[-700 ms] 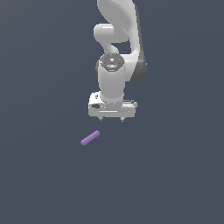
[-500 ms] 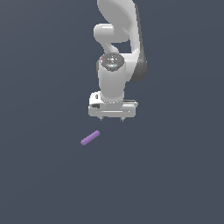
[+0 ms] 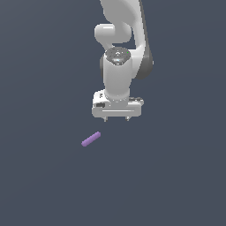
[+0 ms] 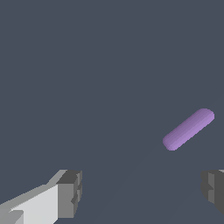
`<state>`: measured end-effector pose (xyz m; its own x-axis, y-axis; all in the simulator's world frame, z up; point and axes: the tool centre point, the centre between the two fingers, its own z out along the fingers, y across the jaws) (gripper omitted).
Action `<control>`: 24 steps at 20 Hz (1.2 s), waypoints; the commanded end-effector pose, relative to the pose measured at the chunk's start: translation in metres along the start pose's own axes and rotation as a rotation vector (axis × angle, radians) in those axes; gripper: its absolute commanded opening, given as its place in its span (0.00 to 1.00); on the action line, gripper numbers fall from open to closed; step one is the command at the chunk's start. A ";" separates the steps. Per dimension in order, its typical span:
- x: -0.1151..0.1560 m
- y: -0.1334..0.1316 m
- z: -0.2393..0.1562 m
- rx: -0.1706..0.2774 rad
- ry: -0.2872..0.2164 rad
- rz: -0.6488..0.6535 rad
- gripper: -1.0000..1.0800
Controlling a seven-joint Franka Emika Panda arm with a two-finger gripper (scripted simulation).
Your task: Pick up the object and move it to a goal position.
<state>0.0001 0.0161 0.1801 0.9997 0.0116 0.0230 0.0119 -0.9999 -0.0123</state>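
Observation:
The object is a small light-purple stick (image 3: 91,139) lying flat on the dark grey floor, tilted diagonally. My white gripper (image 3: 117,119) hangs above the floor, up and toward the exterior view's right of the stick, apart from it. Its two short dark fingertips point down and stand wide apart with nothing between them. In the wrist view the stick (image 4: 188,129) lies beyond the open gripper (image 4: 142,192), closer to one finger pad (image 4: 213,187) than to the other (image 4: 70,193).
Only the plain dark grey floor (image 3: 53,185) surrounds the stick. The white arm (image 3: 121,39) rises behind the gripper toward the top of the exterior view.
The gripper has shifted slightly toward the exterior view's right, farther from the stick. The stick has not moved.

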 end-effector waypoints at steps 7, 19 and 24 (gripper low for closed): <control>0.003 0.012 0.011 0.004 -0.004 0.083 0.96; 0.012 0.066 0.058 0.006 -0.016 0.445 0.96; 0.013 0.096 0.082 -0.002 -0.018 0.632 0.96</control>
<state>0.0154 -0.0703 0.1040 0.8449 -0.5349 -0.0050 -0.5349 -0.8447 -0.0187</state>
